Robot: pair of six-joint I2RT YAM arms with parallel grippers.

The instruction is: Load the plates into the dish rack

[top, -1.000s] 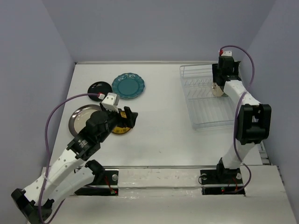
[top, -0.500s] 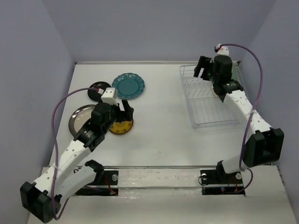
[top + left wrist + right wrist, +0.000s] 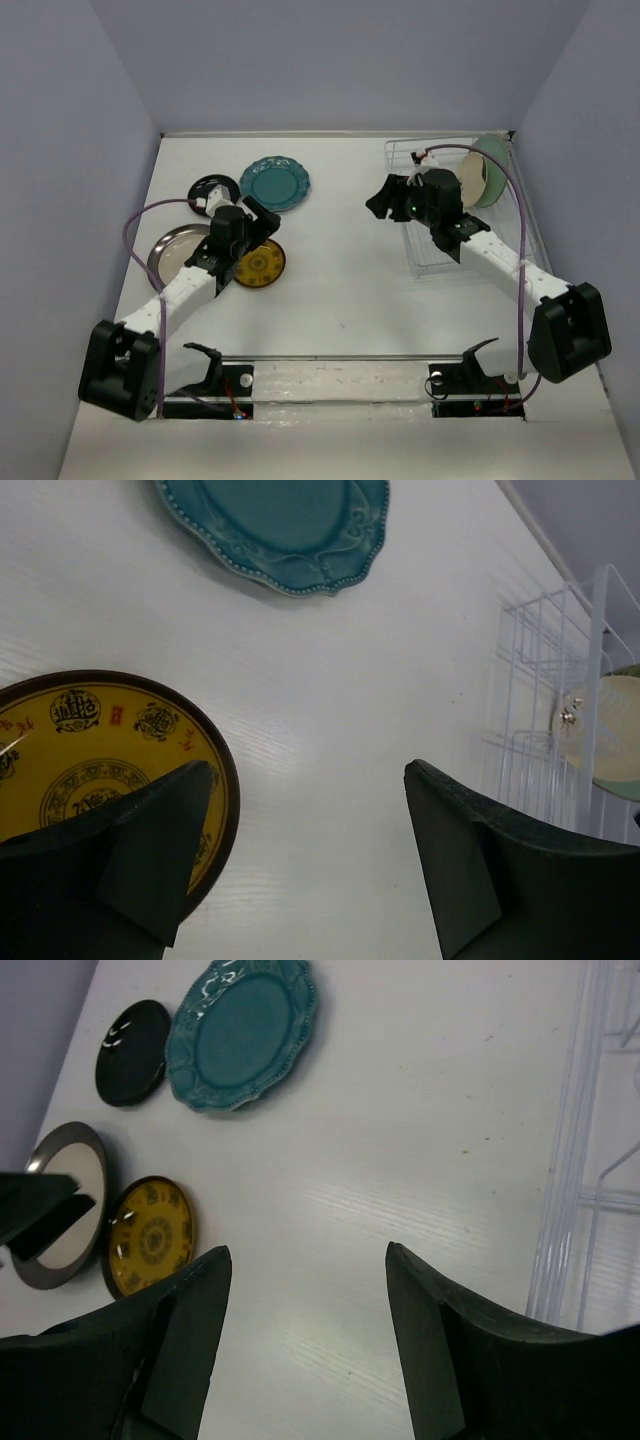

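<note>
The left fingers stand wide and empty, one over the rim of the yellow plate on the tabletop. The right fingers are also wide, holding nothing, above bare tabletop beside the rack. The teal plate, black plate and silver plate lie near the yellow one. Pale plates stand upright at the rack's far end.

White table, pale lilac walls
</note>
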